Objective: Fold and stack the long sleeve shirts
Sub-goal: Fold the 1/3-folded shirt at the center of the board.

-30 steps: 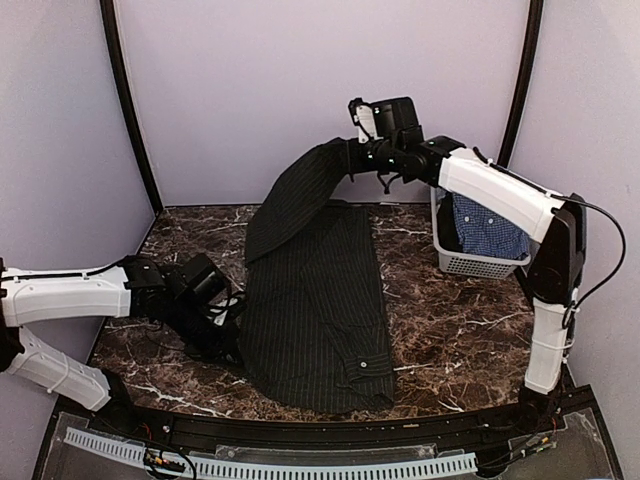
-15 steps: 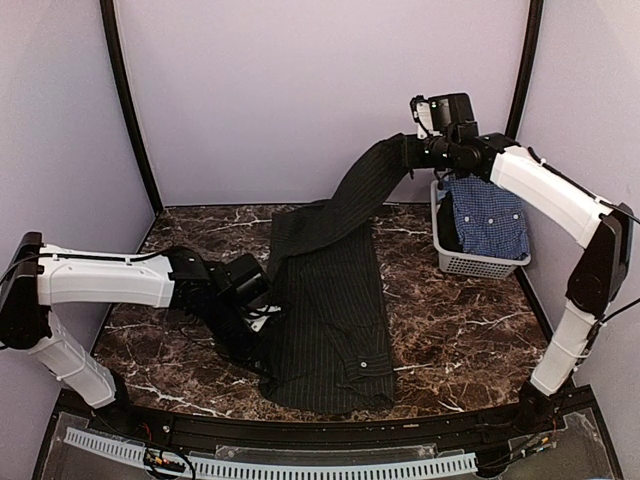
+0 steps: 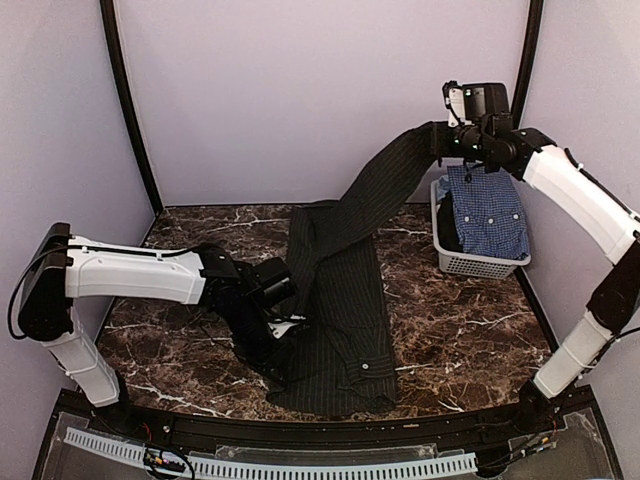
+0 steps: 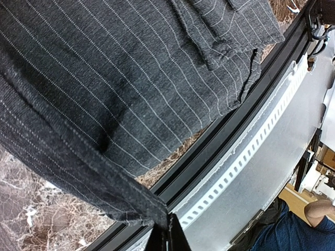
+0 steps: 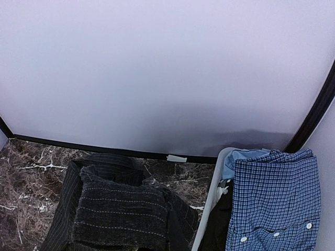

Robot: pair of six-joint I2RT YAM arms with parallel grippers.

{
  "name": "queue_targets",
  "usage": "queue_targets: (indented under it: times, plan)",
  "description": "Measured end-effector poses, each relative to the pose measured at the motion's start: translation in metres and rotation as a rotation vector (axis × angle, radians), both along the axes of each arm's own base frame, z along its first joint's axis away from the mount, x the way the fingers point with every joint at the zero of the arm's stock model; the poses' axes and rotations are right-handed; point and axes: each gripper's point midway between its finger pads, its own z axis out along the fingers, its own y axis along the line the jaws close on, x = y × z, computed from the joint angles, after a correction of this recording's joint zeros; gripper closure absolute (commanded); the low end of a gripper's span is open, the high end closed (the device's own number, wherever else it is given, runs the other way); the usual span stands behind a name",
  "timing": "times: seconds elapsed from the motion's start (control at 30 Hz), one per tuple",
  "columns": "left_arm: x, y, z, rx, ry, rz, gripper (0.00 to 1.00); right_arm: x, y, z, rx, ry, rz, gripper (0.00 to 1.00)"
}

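The black pinstriped shirt [image 3: 340, 310] lies in the middle of the table. One sleeve is stretched up and to the right to my right gripper [image 3: 447, 141], which is shut on its end high above the basket. The right wrist view shows that cloth [image 5: 120, 219] below but not the fingers. My left gripper [image 3: 288, 352] is low at the shirt's near left edge. In the left wrist view it [image 4: 167, 232] is shut on the shirt's hem [image 4: 131, 204]. The blue-and-white check shirt [image 3: 488, 215] hangs in the basket, also in the right wrist view [image 5: 275, 198].
The white slatted basket [image 3: 478, 264] stands at the back right by the wall, its rim showing in the right wrist view [image 5: 208, 214]. A black rail and perforated strip [image 4: 246, 151] run along the table's near edge. Walls enclose the back and sides.
My right gripper has carried the sleeve up and to the right, to above the basket. My left arm has slid right, drawing the shirt's left edge in over its body.
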Motion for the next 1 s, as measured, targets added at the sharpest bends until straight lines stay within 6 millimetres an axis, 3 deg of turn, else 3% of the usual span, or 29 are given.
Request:
queue_targets:
  times: [0.37, 1.0]
  plan:
    - [0.004, -0.015, 0.007, -0.027, 0.008, -0.037, 1.00, -0.006, 0.000, 0.006, 0.006, 0.002, 0.016, 1.00]
    - [0.013, -0.057, 0.007, -0.087, 0.054, -0.075, 1.00, -0.021, 0.012, 0.051, 0.107, -0.065, 0.102, 1.00]
